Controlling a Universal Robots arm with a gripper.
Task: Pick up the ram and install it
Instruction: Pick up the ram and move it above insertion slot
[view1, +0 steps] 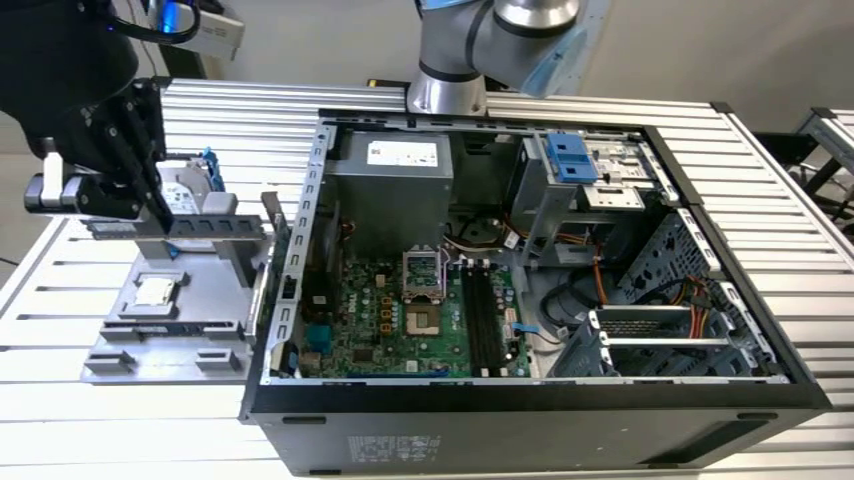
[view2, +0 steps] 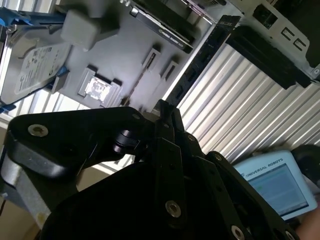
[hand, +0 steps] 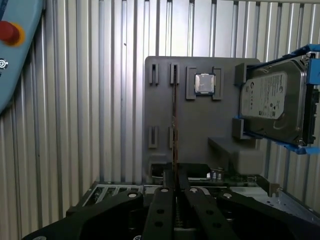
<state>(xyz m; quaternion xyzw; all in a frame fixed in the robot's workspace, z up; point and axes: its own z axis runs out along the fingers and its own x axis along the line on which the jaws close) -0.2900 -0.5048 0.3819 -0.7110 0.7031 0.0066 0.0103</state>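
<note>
The slatted counter (view1: 781, 160) carries an open computer case (view1: 534, 420); beside it, on the exterior view's left, lies a grey tray (view1: 134, 335) with a hard drive (hand: 272, 100) propped at one side; above the tray hangs the gripper (view1: 158, 212), its jaws pinching the ram (view1: 187, 227), which looks clear of the tray's holders and shows edge-on in the first wrist view; a small processor chip (hand: 204, 83) sits in its pocket. The stick is likely light, stiff and fragile; a hold across the flat faces near mid-length, away from the contact edge, suits it.
</note>
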